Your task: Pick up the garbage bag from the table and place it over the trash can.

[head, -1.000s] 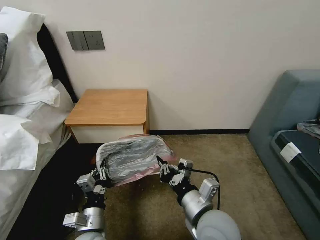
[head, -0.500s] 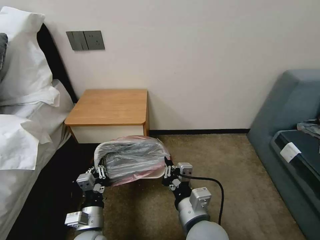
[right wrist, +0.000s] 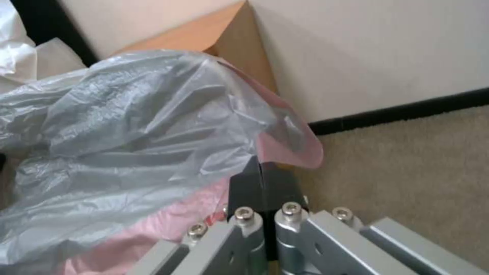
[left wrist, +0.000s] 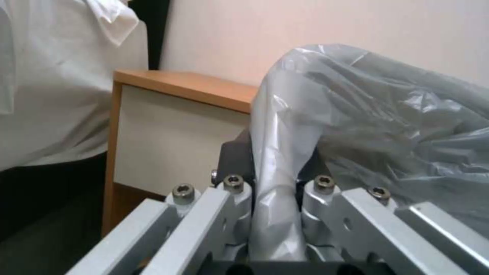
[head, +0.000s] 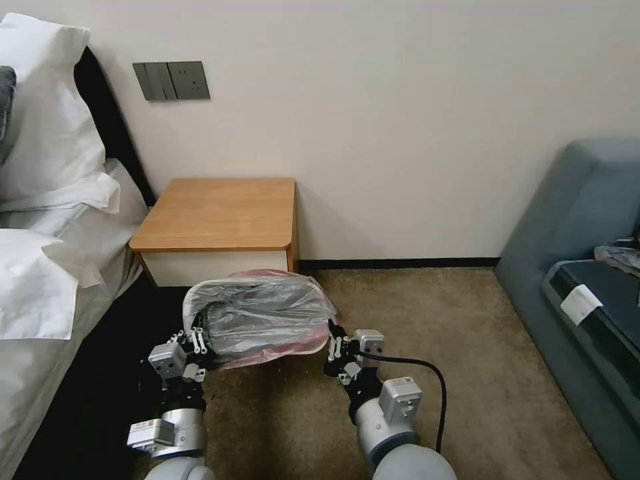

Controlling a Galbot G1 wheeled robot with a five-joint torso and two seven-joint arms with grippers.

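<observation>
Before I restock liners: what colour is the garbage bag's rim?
Pinkish-red, on the garbage bag; clearest in the right wrist view.

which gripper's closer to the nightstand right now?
Left. The left gripper grips the garbage bag just in front of the table, below its left front corner. The right gripper pinches the bag's other side, out past the table's right edge, over the carpet.

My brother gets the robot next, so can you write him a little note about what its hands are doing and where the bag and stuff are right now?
Left gripper: shut on the garbage bag, pinching its left edge.
Right gripper: shut on the bag's pinkish right edge.
The bag hangs stretched between both, low over the carpet in front of the table.
Done: bag is off the table.
Left: spread the bag over the trash can, which I can't make out under the plastic.
</observation>
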